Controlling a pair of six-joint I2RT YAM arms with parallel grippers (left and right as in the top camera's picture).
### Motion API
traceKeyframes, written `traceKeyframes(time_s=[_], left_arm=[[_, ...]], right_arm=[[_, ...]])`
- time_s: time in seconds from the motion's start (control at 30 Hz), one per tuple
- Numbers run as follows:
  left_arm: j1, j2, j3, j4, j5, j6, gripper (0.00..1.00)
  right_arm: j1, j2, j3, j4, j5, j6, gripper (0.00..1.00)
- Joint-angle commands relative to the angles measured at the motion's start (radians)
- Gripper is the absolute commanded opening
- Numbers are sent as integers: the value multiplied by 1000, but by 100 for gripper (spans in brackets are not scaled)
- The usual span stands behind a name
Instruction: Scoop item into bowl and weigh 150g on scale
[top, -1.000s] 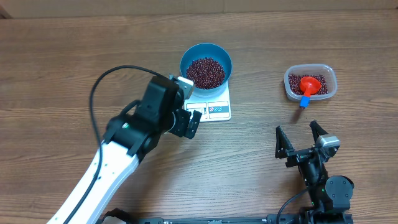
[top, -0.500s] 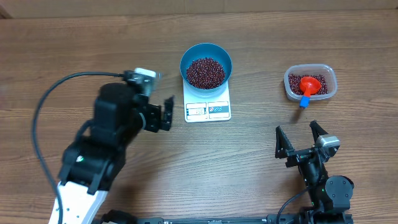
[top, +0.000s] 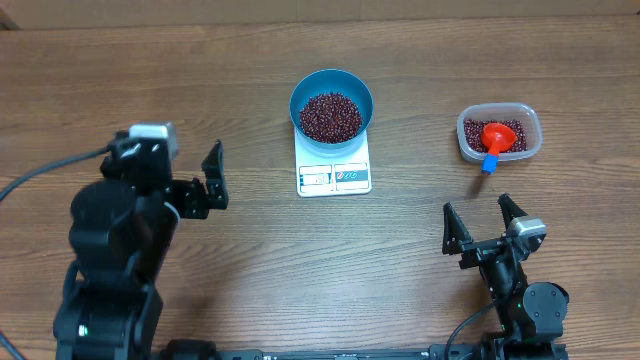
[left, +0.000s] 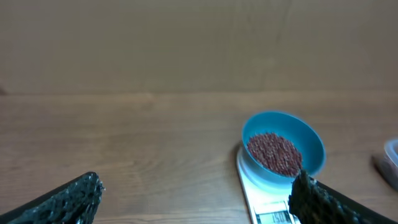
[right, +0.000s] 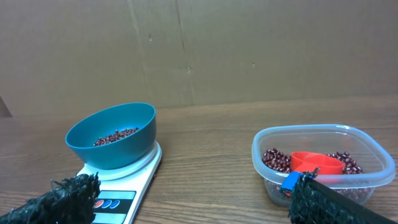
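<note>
The blue bowl (top: 305, 92) stands on the white scale (top: 334, 172) at the table's middle back, with a heap of dark red beans (top: 331, 116) in it. My left gripper (top: 168, 165) hangs open and empty well to the left of the scale. In its wrist view the bowl (left: 311, 146), the beans (left: 273, 152) and the scale (left: 255, 193) show past the right finger. My right gripper (top: 477, 215) stands open and empty at the front right. From there I see the bowl (right: 115, 146) and the scale (right: 134, 180) ahead on the left.
A clear plastic tub (top: 465, 135) at the back right holds more beans and a red scoop (top: 498, 135) with a blue handle tip. In the right wrist view the tub (right: 323, 140) is close ahead on the right. A brown wall backs the table.
My left arm has swung left, away from the scale's front left corner, staying open. The right arm, bowl and tub have not moved.
</note>
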Motion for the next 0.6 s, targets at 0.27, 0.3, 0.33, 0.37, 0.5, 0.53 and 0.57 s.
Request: traceKeyframes(time_s=[0.27, 0.3, 0.33, 0.37, 0.5, 0.53, 0.57], left_arm=[[95, -243, -365, 326, 14, -89, 100], [101, -274, -404, 354, 20, -89, 100], [106, -297, -432, 374, 25, -89, 99], [111, -332, -475, 403, 27, -89, 99], [116, -424, -599, 499, 26, -89, 99], [116, -441, -628, 527, 26, -89, 100], [116, -457, -657, 555, 26, -89, 100]], right_arm=[[6, -12, -11, 3, 11, 10, 100], [6, -12, -11, 3, 11, 10, 100], [6, -12, -11, 3, 11, 10, 100], [6, -12, -11, 3, 11, 10, 100], [6, -12, -11, 3, 11, 10, 100], [6, -12, -11, 3, 11, 10, 100], [6, -12, -11, 3, 11, 10, 100]])
